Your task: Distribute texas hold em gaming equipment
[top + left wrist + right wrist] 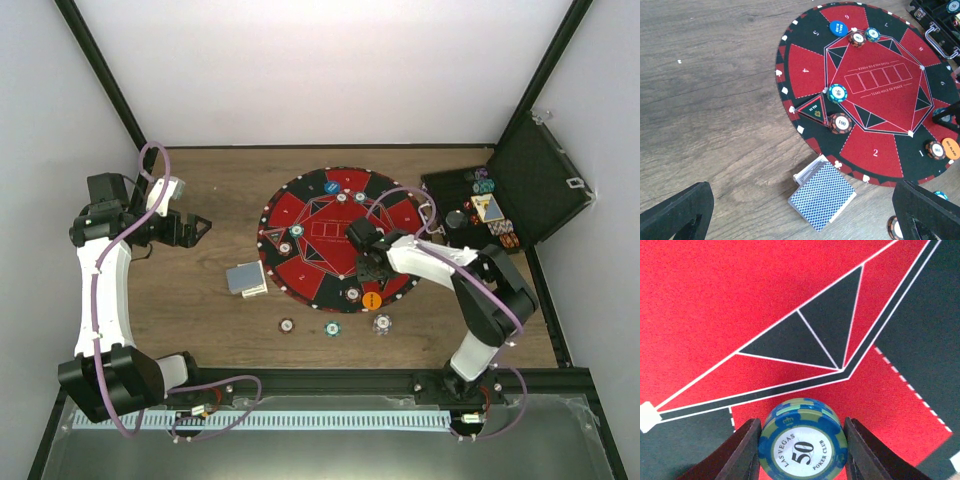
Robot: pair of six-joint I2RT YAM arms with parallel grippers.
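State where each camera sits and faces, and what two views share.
Top external: above and behind the arms, looking down on the table, poker mat and black case; both arms show.
Left wrist: angled down at the mat and card deck; its open fingers frame the bottom corners.
Right wrist: close above the mat; right gripper closed on a blue chip.
Shared: top and left wrist both show the deck.
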